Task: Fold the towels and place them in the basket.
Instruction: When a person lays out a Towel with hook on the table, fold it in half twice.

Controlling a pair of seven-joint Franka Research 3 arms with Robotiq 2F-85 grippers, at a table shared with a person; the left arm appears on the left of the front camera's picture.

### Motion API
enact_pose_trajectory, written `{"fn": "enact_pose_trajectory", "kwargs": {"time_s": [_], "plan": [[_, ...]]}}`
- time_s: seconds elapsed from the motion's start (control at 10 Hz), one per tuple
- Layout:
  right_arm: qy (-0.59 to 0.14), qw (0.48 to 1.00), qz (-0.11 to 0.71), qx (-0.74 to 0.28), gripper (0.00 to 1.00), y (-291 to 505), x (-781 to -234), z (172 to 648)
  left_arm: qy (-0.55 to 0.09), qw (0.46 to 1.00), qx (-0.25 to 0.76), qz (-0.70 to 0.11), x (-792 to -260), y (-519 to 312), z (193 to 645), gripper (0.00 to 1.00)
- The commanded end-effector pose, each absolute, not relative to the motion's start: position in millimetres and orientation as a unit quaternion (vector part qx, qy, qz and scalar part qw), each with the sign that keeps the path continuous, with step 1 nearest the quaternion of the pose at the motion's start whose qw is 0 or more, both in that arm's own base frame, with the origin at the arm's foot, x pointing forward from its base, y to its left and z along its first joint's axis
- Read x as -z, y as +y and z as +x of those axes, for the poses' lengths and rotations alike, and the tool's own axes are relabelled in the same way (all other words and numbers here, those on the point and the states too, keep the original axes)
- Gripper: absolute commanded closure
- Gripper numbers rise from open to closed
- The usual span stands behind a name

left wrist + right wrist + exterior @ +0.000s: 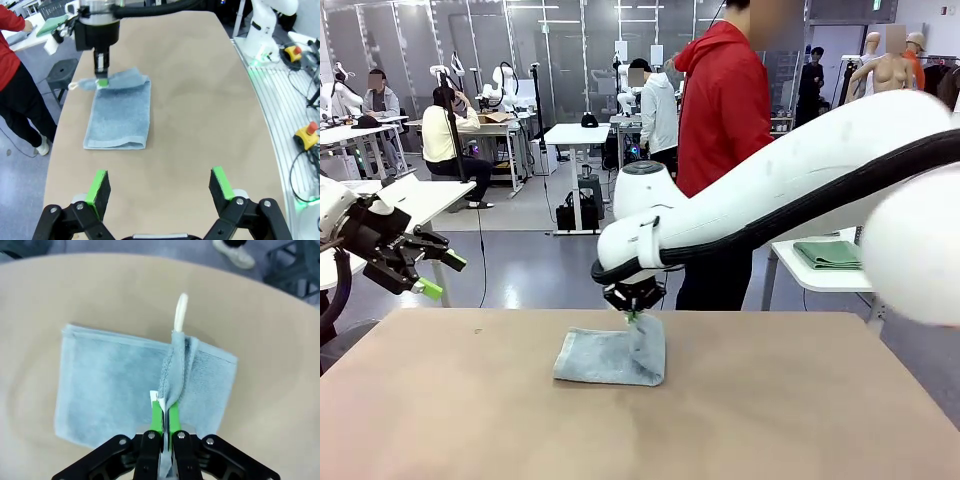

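Observation:
A light blue towel [605,358] lies folded on the tan table [470,420], a little past its middle. My right gripper [634,312] is shut on the towel's far right edge and holds that edge lifted a little. In the right wrist view the green pads of the right gripper [165,415] pinch a raised ridge of the towel [100,385], with a white loop tag [180,310] beyond it. My left gripper [420,268] hovers open off the table's left side, holding nothing. The left wrist view looks between the spread left gripper [160,187] fingers at the towel [120,117]. The basket is out of view.
A person in a red top [725,110] stands at the far side of the table. A folded green towel [828,253] lies on a white side table [810,278] at the far right. A stool [62,75] stands beyond the far edge.

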State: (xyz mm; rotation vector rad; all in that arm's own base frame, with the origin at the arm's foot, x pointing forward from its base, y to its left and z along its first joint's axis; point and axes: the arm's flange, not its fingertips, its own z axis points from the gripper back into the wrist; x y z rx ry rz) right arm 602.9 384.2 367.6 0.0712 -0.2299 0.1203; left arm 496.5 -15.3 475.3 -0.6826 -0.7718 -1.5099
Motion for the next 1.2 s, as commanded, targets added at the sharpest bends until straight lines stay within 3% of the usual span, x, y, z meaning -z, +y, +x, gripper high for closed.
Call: {"fn": "enact_pose_trajectory", "kwargs": {"time_s": [0.0, 0.3, 0.8, 0.9, 1.0, 1.1], "plan": [[-0.098, 0.992, 0.072, -0.034, 1.00, 414.7, -370.6, 619.0, -0.336, 0.614, 0.652, -0.292, -477.4, -15.7, 496.9, 0.00], [-0.073, 0.990, 0.111, -0.055, 1.00, 438.6, -367.6, 610.6, -0.336, 0.614, 0.652, -0.292, -477.4, -15.7, 496.9, 0.00], [-0.107, 0.982, 0.149, -0.051, 1.00, 449.2, -353.1, 615.6, -0.336, 0.614, 0.652, -0.292, -477.4, -15.7, 496.9, 0.00], [-0.111, 0.981, 0.154, -0.050, 0.75, 449.4, -350.3, 617.1, -0.336, 0.614, 0.652, -0.292, -477.4, -15.7, 496.9, 0.00], [-0.110, 0.981, 0.154, -0.046, 0.75, 449.5, -348.0, 617.8, -0.336, 0.614, 0.652, -0.292, -477.4, -15.7, 496.9, 0.00], [-0.113, 0.980, 0.155, -0.049, 0.56, 449.8, -346.4, 617.6, -0.336, 0.614, 0.652, -0.292, -477.4, -15.7, 496.9, 0.00]]}}
